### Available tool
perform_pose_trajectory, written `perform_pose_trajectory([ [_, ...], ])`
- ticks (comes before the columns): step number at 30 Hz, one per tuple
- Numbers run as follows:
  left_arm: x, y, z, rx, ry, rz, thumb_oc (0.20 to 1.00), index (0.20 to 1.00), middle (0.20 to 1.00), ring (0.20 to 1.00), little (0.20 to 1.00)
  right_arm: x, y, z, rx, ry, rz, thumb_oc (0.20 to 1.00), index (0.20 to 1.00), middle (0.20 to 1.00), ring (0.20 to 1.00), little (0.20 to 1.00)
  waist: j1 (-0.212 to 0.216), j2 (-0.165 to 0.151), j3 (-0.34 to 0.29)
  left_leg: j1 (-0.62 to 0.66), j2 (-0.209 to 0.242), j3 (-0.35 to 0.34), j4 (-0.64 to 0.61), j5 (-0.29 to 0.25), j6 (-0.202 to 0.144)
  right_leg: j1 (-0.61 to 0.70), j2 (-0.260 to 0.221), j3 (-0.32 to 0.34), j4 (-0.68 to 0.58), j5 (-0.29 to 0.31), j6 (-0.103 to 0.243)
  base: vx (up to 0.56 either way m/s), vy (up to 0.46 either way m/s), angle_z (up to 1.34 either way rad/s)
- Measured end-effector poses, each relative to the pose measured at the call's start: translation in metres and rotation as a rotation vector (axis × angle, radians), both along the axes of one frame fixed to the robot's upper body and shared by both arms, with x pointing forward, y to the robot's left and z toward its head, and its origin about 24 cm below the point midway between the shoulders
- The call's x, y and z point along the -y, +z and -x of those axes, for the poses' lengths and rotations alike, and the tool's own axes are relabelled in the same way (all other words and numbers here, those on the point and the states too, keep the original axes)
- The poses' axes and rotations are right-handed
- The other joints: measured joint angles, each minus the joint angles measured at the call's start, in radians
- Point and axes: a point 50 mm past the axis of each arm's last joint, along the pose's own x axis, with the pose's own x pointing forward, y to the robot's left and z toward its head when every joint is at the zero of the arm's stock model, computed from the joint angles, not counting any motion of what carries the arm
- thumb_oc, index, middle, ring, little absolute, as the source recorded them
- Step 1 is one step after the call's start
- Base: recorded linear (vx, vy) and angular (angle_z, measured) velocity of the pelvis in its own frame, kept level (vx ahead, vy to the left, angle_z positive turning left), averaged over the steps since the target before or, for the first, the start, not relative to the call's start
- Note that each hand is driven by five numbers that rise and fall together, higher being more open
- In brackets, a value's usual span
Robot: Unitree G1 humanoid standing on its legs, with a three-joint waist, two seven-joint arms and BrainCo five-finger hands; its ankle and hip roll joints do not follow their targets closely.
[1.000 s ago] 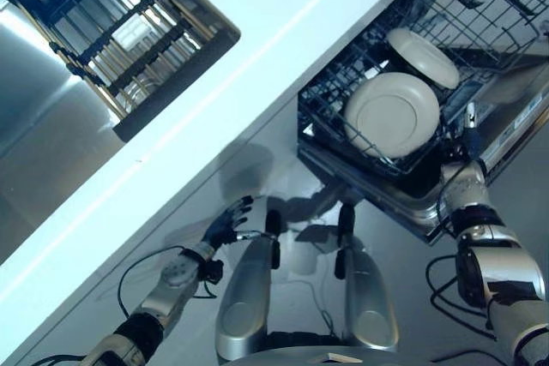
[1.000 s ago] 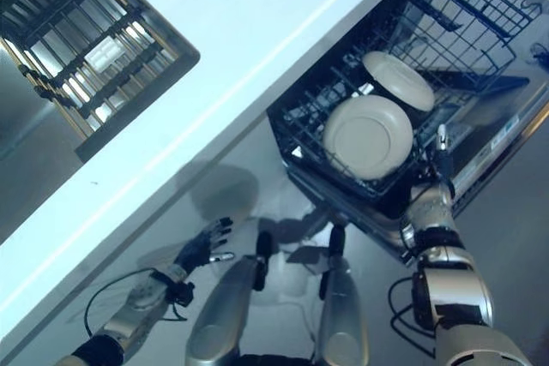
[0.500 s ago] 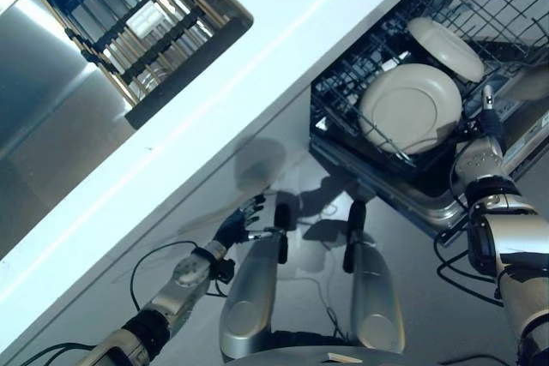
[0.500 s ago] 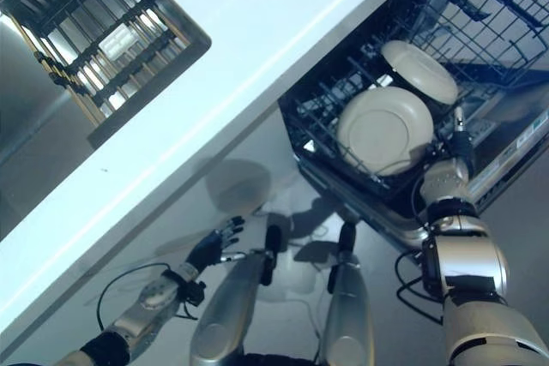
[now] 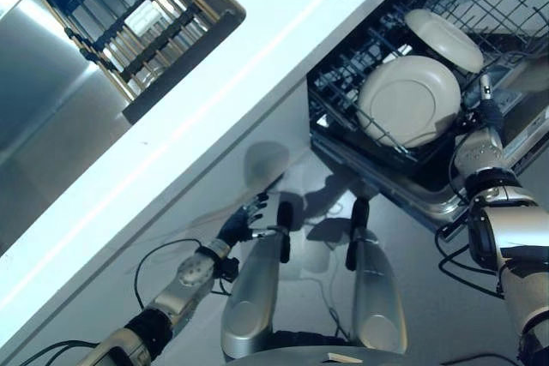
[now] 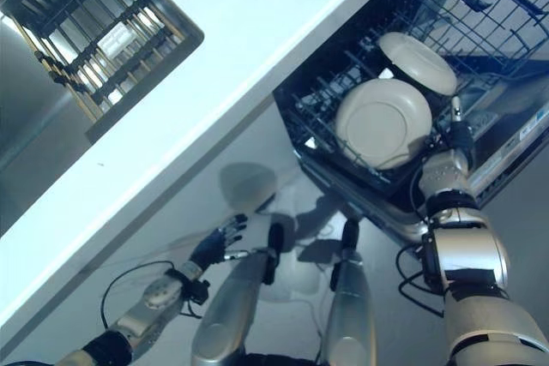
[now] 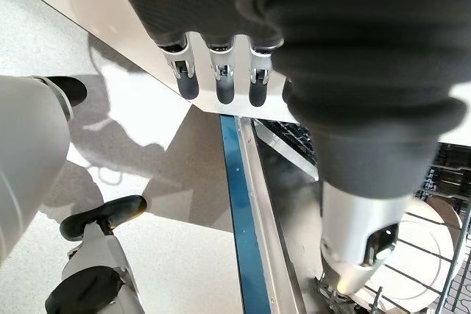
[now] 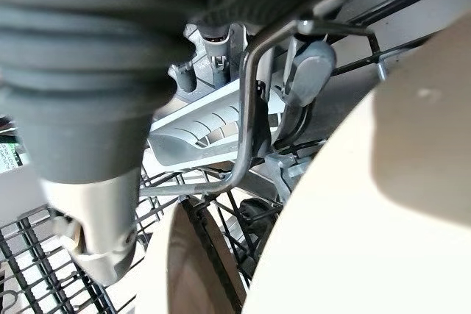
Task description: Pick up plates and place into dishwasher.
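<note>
While round cream plates point(image 5: 410, 100) lean, wire rack point(image 5: 343, 83) holds them.

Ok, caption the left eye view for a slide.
Two cream plates stand in the dishwasher rack; right hand at its edge.

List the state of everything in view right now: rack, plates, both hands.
Dishwasher rack: pulled out, loaded.
Front plate: standing on edge in the rack.
Back plate: standing tilted behind it.
Left hand: open, low by the floor, empty.
Right hand: at the rack's edge, grip unclear.
</note>
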Motion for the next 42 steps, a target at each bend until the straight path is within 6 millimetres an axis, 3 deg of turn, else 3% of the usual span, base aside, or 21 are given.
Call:
perform_pose_trajectory([
  [8, 0.000, 0.000, 0.000, 0.000, 0.009, -0.001, 1.000, 1.000, 1.000, 1.000, 1.000, -0.008, 0.010, -0.006, 0.018, 0.005, 0.000, 1.000, 1.000, 1.000, 1.000, 1.000, 0.001, 0.014, 0.000, 0.001, 0.002, -0.001, -0.008, 0.005, -0.005, -0.004, 0.002, -0.001, 0.001, 0.003, -0.004, 0.00, 0.000, 0.00],
  [16, 0.000, 0.000, 0.000, 0.000, 0.008, 0.002, 1.000, 1.000, 1.000, 1.000, 1.000, -0.034, 0.021, -0.019, 0.067, 0.066, -0.007, 1.000, 1.000, 1.000, 1.000, 1.000, 0.007, 0.015, -0.001, 0.008, 0.003, -0.008, -0.036, 0.024, -0.013, -0.009, 0.003, -0.008, 0.001, 0.004, -0.012, 0.02, 0.006, 0.01],
  [25, 0.000, 0.001, 0.000, -0.002, 0.009, 0.009, 1.000, 1.000, 1.000, 1.000, 1.000, -0.045, 0.037, -0.025, 0.138, 0.106, -0.025, 1.000, 1.000, 1.000, 1.000, 1.000, 0.059, 0.015, -0.001, 0.008, -0.001, -0.034, -0.048, 0.035, -0.025, -0.003, -0.001, -0.035, 0.011, -0.009, -0.018, 0.02, 0.005, 0.09],
  [33, 0.003, 0.007, -0.001, 0.013, 0.003, 0.042, 1.000, 1.000, 1.000, 1.000, 1.000, -0.073, 0.067, -0.037, 0.267, 0.225, -0.020, 1.000, 1.000, 1.000, 1.000, 1.000, 0.077, 0.015, -0.001, 0.010, -0.005, -0.058, -0.060, 0.045, -0.033, -0.002, -0.001, -0.058, 0.026, -0.020, -0.031, 0.01, 0.001, 0.08],
  [36, 0.002, 0.007, -0.001, 0.013, 0.000, 0.037, 1.000, 1.000, 1.000, 1.000, 1.000, -0.075, 0.078, -0.039, 0.302, 0.238, -0.025, 1.000, 1.000, 1.000, 1.000, 1.000, 0.093, 0.015, -0.001, 0.010, -0.006, -0.062, -0.060, 0.048, -0.036, -0.002, -0.002, -0.067, 0.036, -0.028, -0.030, 0.01, 0.015, 0.09],
  [42, -0.001, 0.006, -0.001, 0.001, 0.002, 0.026, 1.000, 1.000, 1.000, 1.000, 1.000, -0.072, 0.078, -0.038, 0.319, 0.239, -0.037, 1.000, 1.000, 1.000, 1.000, 1.000, 0.099, 0.015, -0.001, 0.012, -0.012, -0.087, -0.071, 0.059, -0.037, 0.005, -0.015, -0.092, 0.047, -0.037, -0.030, 0.01, 0.006, 0.14],
])
